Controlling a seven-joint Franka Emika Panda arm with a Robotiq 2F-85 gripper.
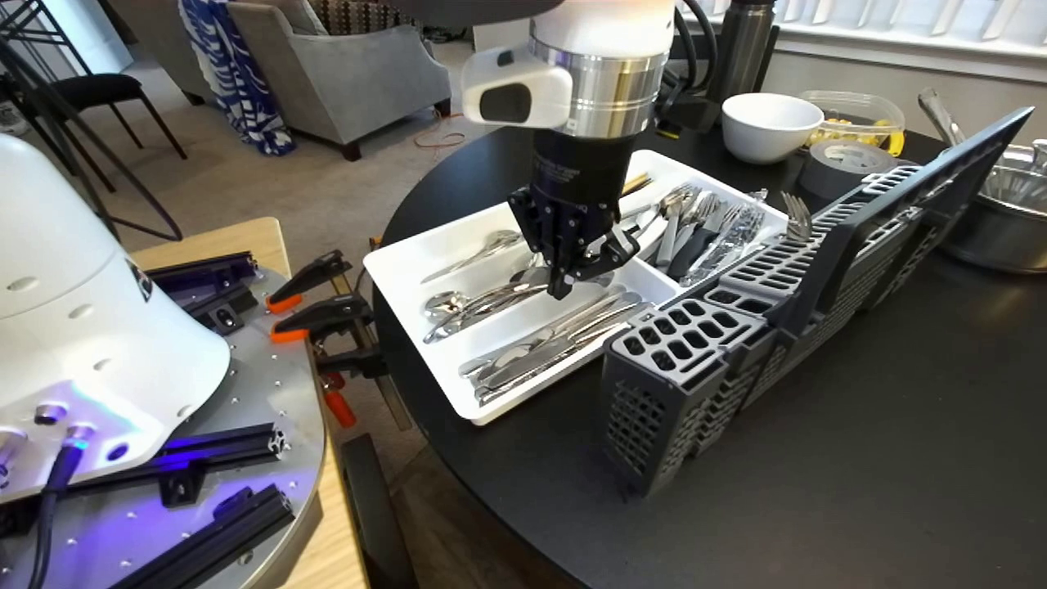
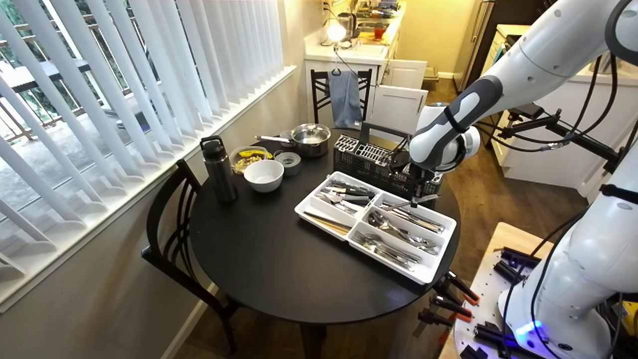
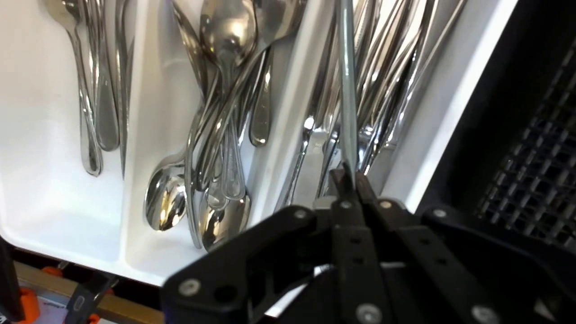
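Note:
My gripper [image 3: 353, 180] is shut on a thin metal knife [image 3: 347, 90], gripped near its middle and seen almost edge-on in the wrist view. Below it, a white cutlery tray [image 1: 393, 254] rests on the black table. In an exterior view the gripper [image 2: 415, 202] hangs over the compartment of knives, and the held knife [image 2: 428, 198] sticks out on both sides of the fingertips. Several knives [image 3: 310, 166] lie in the compartment beneath. The neighbouring compartments hold spoons [image 3: 166, 198] and forks [image 3: 105, 112]. Contact between the held knife and the others cannot be told.
A dark grey dishwasher cutlery basket [image 1: 654, 425] stands along the tray's side, with a fork [image 1: 797, 217] in it. Farther back are a white bowl [image 1: 769, 127], a tape roll [image 1: 847, 164], a metal pot [image 2: 311, 142] and a bottle [image 2: 219, 172].

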